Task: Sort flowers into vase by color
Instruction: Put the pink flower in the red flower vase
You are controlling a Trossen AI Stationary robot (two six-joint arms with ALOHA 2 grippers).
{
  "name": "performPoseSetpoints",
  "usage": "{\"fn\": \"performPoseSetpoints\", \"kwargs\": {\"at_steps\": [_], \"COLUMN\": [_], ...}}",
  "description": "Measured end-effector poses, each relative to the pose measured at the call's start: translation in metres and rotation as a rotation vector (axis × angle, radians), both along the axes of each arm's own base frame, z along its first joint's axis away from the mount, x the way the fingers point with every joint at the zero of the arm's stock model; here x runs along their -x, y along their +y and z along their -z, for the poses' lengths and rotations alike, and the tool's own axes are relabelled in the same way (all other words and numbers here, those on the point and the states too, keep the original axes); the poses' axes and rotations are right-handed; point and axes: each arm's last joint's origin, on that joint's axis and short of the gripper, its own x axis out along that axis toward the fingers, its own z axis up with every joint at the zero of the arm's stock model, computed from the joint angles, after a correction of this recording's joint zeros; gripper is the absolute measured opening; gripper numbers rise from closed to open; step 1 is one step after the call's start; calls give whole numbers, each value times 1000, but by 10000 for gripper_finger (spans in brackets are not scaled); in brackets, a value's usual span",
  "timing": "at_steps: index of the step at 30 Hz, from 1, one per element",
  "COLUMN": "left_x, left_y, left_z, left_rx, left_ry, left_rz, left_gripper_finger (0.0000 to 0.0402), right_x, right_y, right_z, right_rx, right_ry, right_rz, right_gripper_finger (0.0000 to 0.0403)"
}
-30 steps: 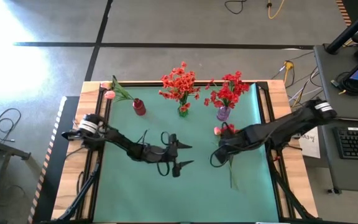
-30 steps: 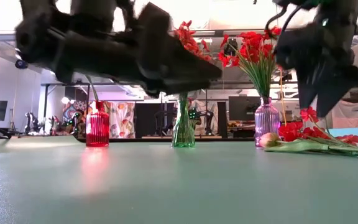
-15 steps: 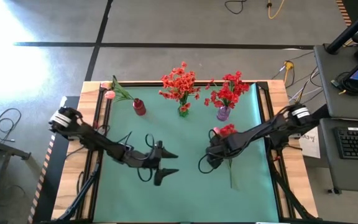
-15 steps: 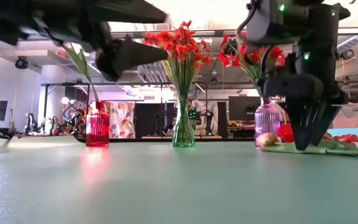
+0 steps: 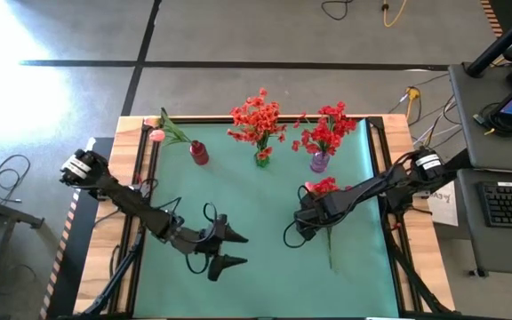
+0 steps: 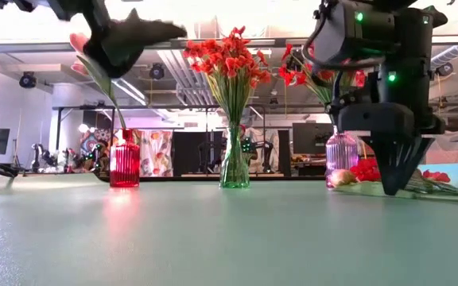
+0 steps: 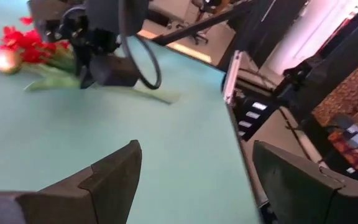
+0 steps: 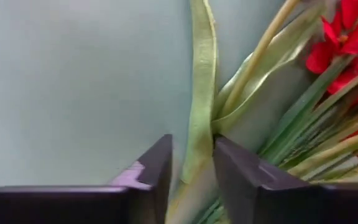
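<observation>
Left gripper [image 5: 223, 248] at about 7 o'clock on the green mat [image 5: 265, 284], jaws spread, nothing between them, still moving, clear of the work.

Red vase [image 5: 199, 154] at 11 o'clock holds the pink buds [image 5: 156, 135]; green vase [image 5: 262, 158] at 12 holds the orange-red cluster [image 5: 256, 117]; purple vase [image 5: 319, 162] at 1 o'clock holds deep red blossoms [image 5: 327, 130].

Loose flowers [image 5: 324, 188] lie flat at about 3 o'clock: red blooms plus one pink bud [image 6: 342, 179], stems running toward the near edge.

Right gripper [image 5: 308, 222] is down on that pile. In the wrist view its fingers [image 8: 154, 171] are nearly together around the pink bud's stem and its pale green leaf [image 8: 202, 93]; the red flowers' stems [image 8: 303, 134] sit just beside the jaws.

Risks as I read it:
- Grip is on a leaf as well as the stem. It may slip out on the lift, or bend and leave the flower hanging off-axis, which makes insertion into a narrow vase neck hard.
- Stems and leaves are tangled. Lifting one could drag the neighbours, mixing red and pink.
- Purple vase is near the pile; a wide swing could knock it.
</observation>
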Motion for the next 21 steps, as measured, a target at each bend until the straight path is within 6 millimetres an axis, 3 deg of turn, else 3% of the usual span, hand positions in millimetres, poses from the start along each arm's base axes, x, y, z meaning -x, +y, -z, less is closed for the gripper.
{"fn": "performPoseSetpoints", "kwargs": {"at_steps": [7, 12, 21], "left_x": [-3, -6, -10], "left_y": [-8, -9, -22], "left_z": [-8, -12, -45], "left_rx": [-28, -50, -152], "left_ry": [70, 165, 272], "left_rz": [11, -4, 27], "left_gripper_finger": [293, 293, 293], "right_x": [-1, 1, 17], "right_y": [0, 1, 10], "right_z": [2, -7, -55], "right_rx": [11, 3, 28], "right_ry": [-7, -38, -236], "right_rz": [-56, -61, -122], "right_gripper_finger": [19, 13, 13]}}
